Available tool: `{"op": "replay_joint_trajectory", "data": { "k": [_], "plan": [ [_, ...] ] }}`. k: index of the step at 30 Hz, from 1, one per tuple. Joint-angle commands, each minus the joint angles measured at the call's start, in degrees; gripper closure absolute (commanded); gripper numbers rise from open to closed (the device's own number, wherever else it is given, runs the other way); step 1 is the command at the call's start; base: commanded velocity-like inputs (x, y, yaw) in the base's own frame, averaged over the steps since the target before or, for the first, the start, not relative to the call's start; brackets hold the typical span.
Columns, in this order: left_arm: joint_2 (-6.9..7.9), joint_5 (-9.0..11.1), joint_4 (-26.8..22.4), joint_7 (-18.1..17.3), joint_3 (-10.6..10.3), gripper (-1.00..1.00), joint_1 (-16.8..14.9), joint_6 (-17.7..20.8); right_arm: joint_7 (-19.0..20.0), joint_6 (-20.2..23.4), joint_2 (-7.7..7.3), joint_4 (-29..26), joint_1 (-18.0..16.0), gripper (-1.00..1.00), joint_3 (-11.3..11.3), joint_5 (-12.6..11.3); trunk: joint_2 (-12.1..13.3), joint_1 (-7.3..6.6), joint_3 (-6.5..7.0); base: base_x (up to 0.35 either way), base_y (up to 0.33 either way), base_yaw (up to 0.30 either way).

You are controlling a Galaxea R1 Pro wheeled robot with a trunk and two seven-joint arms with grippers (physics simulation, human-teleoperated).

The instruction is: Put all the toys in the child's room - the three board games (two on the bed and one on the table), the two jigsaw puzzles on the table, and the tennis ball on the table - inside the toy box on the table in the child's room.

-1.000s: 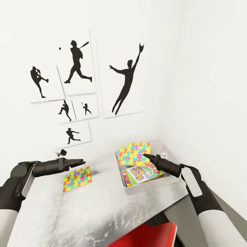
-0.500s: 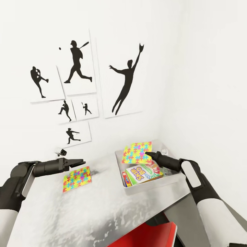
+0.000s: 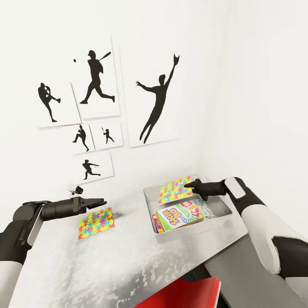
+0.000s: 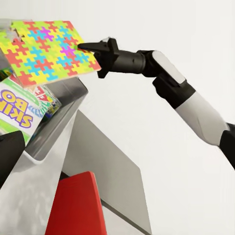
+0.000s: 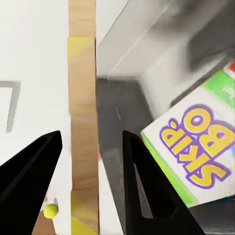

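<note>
Your jigsaw puzzle (image 3: 174,189) hangs tilted over the far end of the toy box (image 3: 222,209), its near edge inside the rim line and its far edge lifted toward the wall. The right gripper (image 3: 188,185) meets the board at its right edge. In the left wrist view the dark fingertip sits right on that edge, but whether the jaws pinch it you cannot tell from there. In the right wrist view the two fingers (image 5: 29,181) stand spread with a thin edge-on strip between them.

Below the board, the Skip-Bo board game (image 3: 179,214) lies in the bin with another printed box (image 3: 201,207) just beside it, toward the right wall (a red and blue sliver of a third shows at the bin's left wall). The bin's right end has some bare floor.

The second jigsaw puzzle (image 3: 96,223) lies flat on the table (image 3: 85,265), well apart from the bin. Your left gripper (image 3: 99,202) hovers just above its far edge, jaws wide open and holding nothing. A tennis ball (image 5: 50,210) shows small in the right wrist view.
</note>
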Motion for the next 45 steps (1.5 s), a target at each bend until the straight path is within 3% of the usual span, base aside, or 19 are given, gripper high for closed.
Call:
{"op": "replay_joint_trajectory", "data": {
  "k": [1, 4, 10, 13, 24, 27, 29, 33, 41, 45],
  "plan": [
    [0.02, 0.03, -0.01, -0.19, -0.02, -1.0, -0.05, 0.61, -0.21, 0.28, -0.11, 0.74, -0.48, 1.0, -0.29, 0.37, -0.13, 0.04, -0.13, 0.0, 0.0, 0.0],
    [0.02, 0.03, -0.01, -0.19, -0.02, -1.0, -0.05, 0.61, -0.99, 0.28, -0.93, 1.64, -0.95, 1.0, 0.4, 0.38, -0.13, 0.04, -0.13, 0.0, 0.0, 0.0],
    [0.02, 0.01, -0.01, -0.19, -0.02, -1.0, -0.05, 0.6, -1.12, 0.28, -2.31, 2.08, -1.16, 1.0, 6.9, 0.24, -0.13, 0.04, -0.13, 0.0, 0.0, 0.0],
    [0.02, 0.0, -0.01, -0.19, -0.02, -1.0, -0.05, 0.61, -0.95, 0.28, -2.53, 2.13, -1.16, 1.0, 8.76, 0.15, -0.13, 0.04, -0.13, 0.0, 0.0, 0.0],
    [0.02, 0.02, -0.01, -0.19, -0.02, -1.0, -0.05, 0.58, -0.76, 0.28, -2.64, 2.16, -0.6, 1.0, 10.15, 0.17, -0.13, 0.04, -0.13, 0.0, 0.0, 0.0],
    [0.02, 0.02, -0.01, -0.19, -0.02, -1.0, -0.05, 0.55, -0.75, 0.28, -2.62, 2.16, -0.58, 1.0, 12.18, 0.16, -0.13, 0.04, -0.13, 0.0, 0.0, 0.0],
    [0.02, 0.02, -0.01, -0.19, -0.03, -1.0, -0.05, 0.55, -0.32, 0.28, -2.6, 2.16, -0.57, 1.0, 14.69, 0.1, -0.13, 0.04, -0.13, 0.0, 0.0, 0.0],
    [0.02, 0.04, -0.01, -0.19, -0.06, -1.0, -0.05, 0.55, 3.0, 0.28, -2.55, 2.09, -0.57, 1.0, 17.12, 0.35, -0.13, 0.04, -0.13, 0.0, 0.0, 0.0],
    [0.02, 0.04, -0.01, -0.19, -0.08, -1.0, -0.05, 0.53, 4.9, 0.26, -2.61, 2.07, -0.57, 1.0, 17.85, 0.59, -0.13, 0.04, -0.13, 0.0, 0.0, 0.0],
    [0.02, 0.02, -0.01, -0.16, -0.1, -1.0, -0.05, 0.53, 5.2, -2.56, -2.61, 2.07, -0.57, 1.0, 18.38, 2.05, -0.13, 0.04, -0.13, 0.0, 0.0, 0.0]
  ]
}}
